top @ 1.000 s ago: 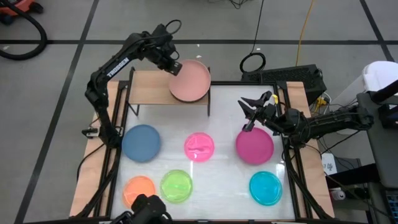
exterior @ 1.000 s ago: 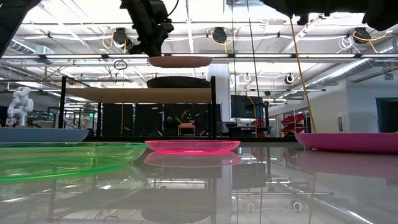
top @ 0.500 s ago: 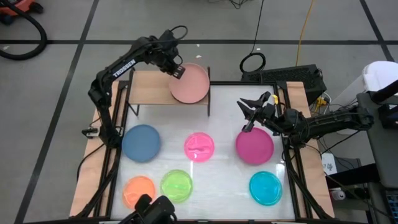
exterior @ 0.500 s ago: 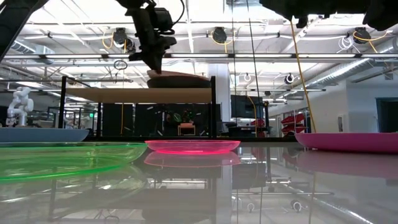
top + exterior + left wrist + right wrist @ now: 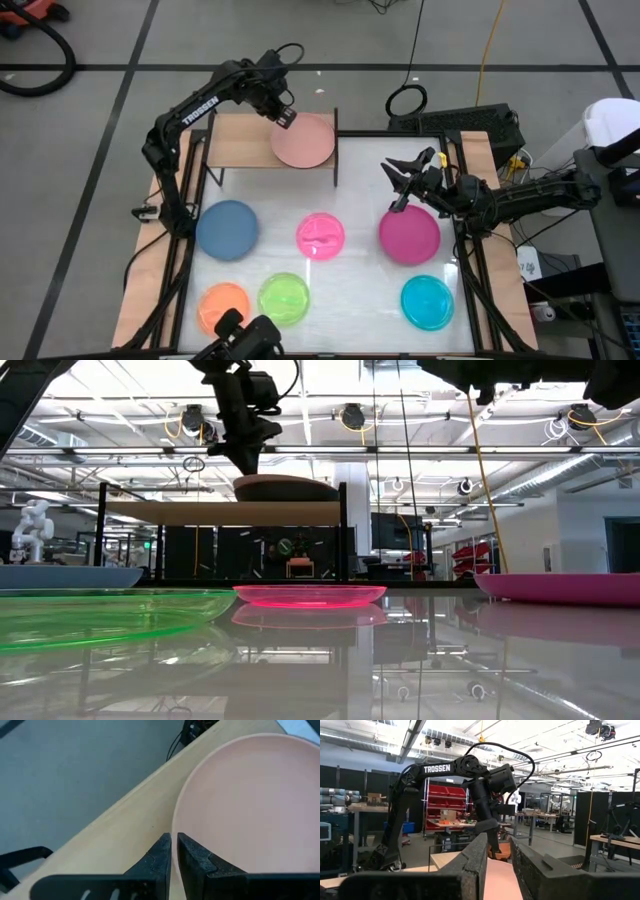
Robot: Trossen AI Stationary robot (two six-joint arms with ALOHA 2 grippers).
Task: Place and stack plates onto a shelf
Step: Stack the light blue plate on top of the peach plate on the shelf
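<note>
The salmon plate (image 5: 305,143) (image 5: 250,810) lies flat at the right end of the wooden shelf (image 5: 240,145) (image 5: 200,512). In the low view it shows as a low mound (image 5: 285,485) on the board. The grey plate is hidden. My left gripper (image 5: 283,117) (image 5: 174,840) is at the salmon plate's far-left rim, starting to open. My right gripper (image 5: 400,190) (image 5: 499,845) hangs open in the air over the far-left edge of the magenta plate (image 5: 410,235), which rests on the white table. My left gripper has the salmon plate's far-left rim (image 5: 175,826) between its two fingers, one above the rim and one outside it. The fingers come from above, slanting down from the shelf's far side. The plate lies level on the shelf's right end, not lifted.
On the table lie the blue plate (image 5: 227,229), the pink one (image 5: 321,235), the green one (image 5: 283,298), the orange one (image 5: 224,305) and the cyan one (image 5: 428,302). The shelf's left half (image 5: 235,140) is bare board. Black shelf posts stand beside the salmon plate.
My left gripper has moved down and a little to the right, carrying the salmon plate from the air above the shelf down onto the shelf's right end, where it now lies level. The right arm has kept still.
</note>
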